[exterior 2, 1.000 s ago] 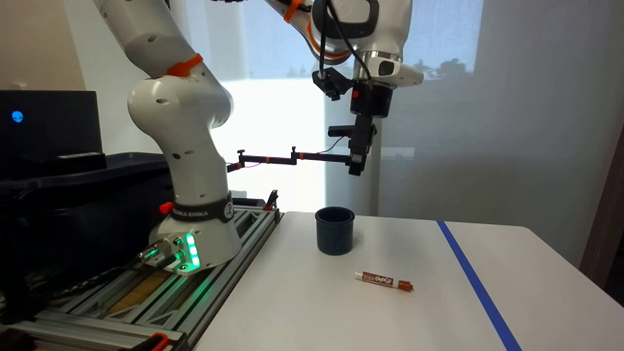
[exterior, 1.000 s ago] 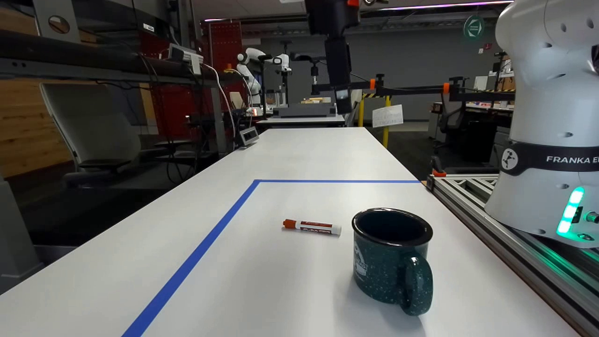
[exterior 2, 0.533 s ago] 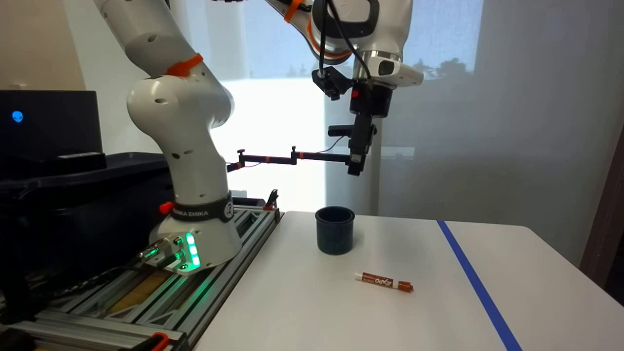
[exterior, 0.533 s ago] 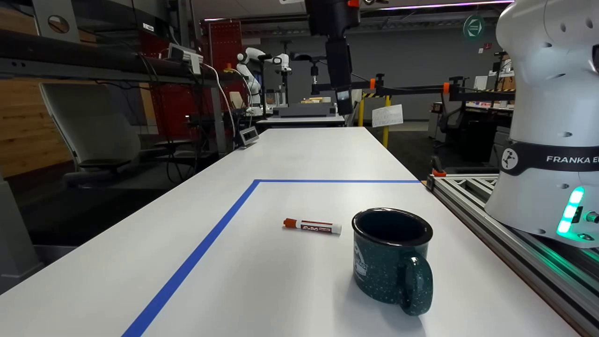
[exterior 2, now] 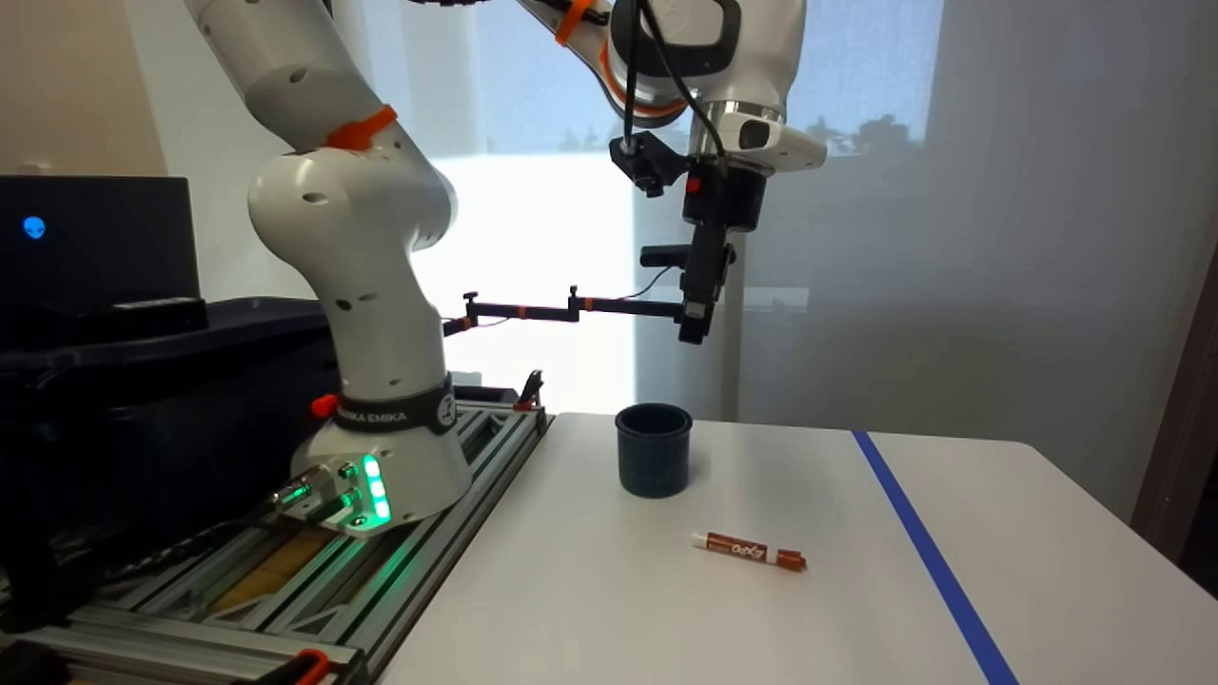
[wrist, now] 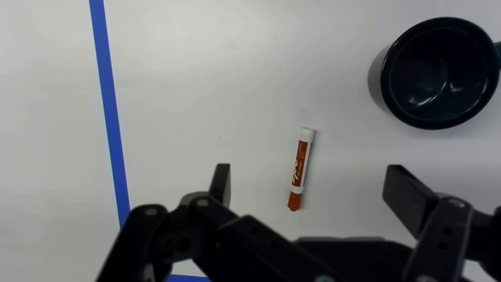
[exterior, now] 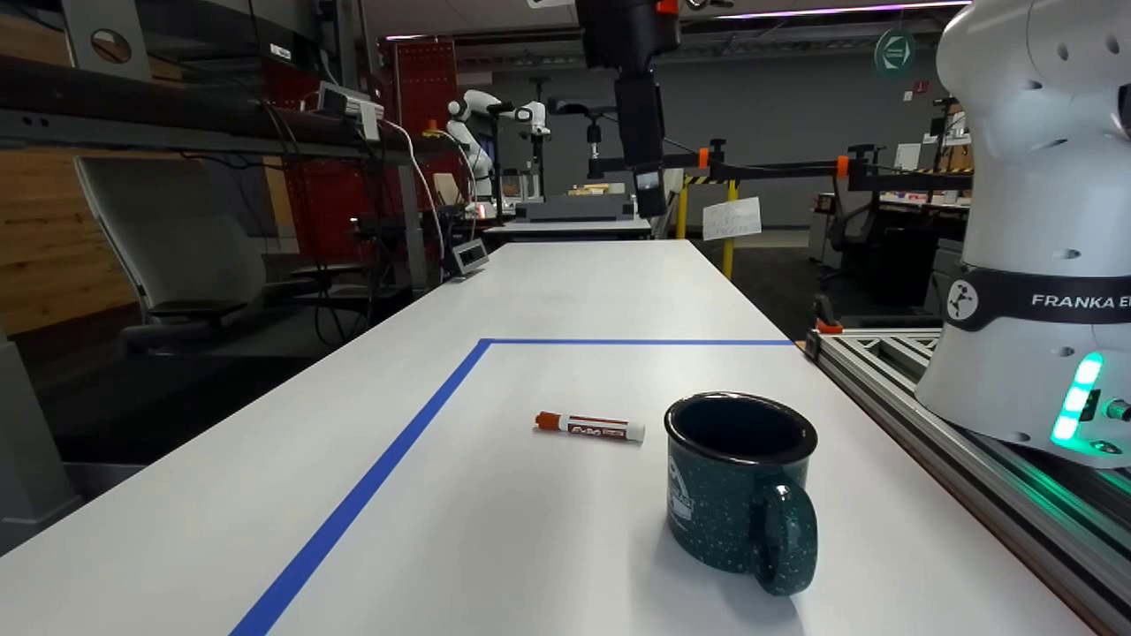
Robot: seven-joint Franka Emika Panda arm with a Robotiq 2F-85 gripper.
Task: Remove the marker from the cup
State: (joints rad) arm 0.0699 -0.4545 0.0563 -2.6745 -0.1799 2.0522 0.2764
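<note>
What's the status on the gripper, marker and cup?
Gripper open, well above table. Marker lying on table, apart from cup. Wrist view shows nothing blocking it.

In an exterior view the Franka Panda arm (exterior 2: 366,276) is white, with an orange band (exterior 2: 362,129) at upper left, black cables (exterior 2: 630,86) at upper centre and a green light strip (exterior 2: 377,487) at lower left. Its black collar (exterior: 1043,302) reads "FRANKA". The Robotiq gripper (wrist: 313,190) is black, its round screws (wrist: 456,202) apparently grey, though blurred.
</note>
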